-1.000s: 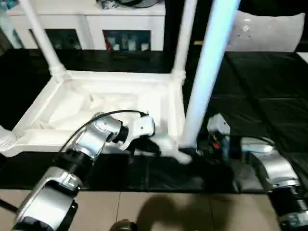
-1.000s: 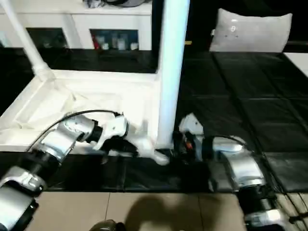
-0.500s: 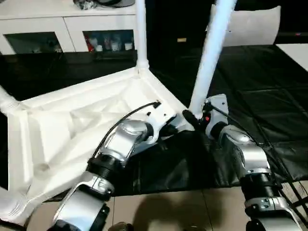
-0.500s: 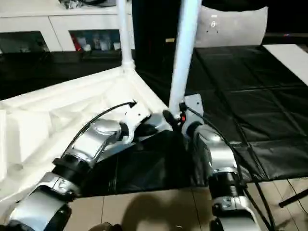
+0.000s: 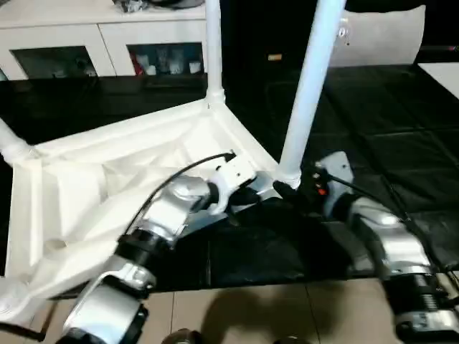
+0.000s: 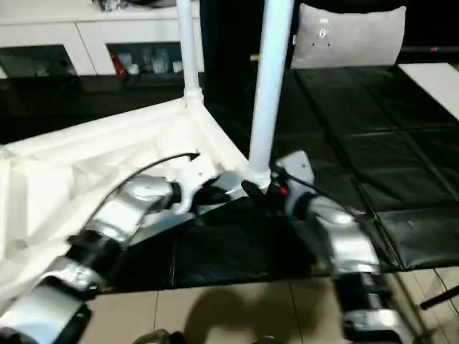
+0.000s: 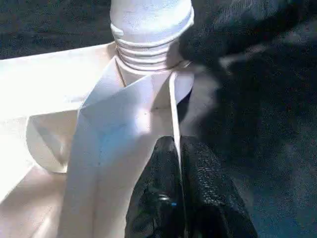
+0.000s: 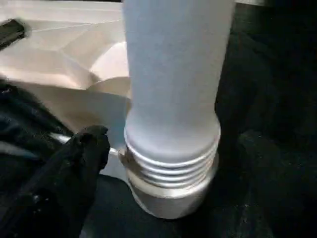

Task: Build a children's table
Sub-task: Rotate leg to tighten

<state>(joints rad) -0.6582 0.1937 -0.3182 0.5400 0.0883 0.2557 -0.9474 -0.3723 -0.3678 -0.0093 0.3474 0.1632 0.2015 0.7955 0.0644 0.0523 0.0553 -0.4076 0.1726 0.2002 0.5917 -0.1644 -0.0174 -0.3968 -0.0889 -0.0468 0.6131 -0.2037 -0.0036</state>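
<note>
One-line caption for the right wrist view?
White table leg with exposed threads standing in a corner socket of the upturned table top.

Table upside down on the mat, cabinet behind.
Left gripper [image 5: 252, 195] and right gripper [image 5: 287, 193] flank the near leg [image 5: 307, 86] at the table [image 5: 93, 186] corner.

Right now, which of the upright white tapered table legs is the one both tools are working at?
The thick near leg at the upturned white plastic table top's corner nearest the right tool; the thinner-looking far leg stands alone by the white cabinet.
</note>
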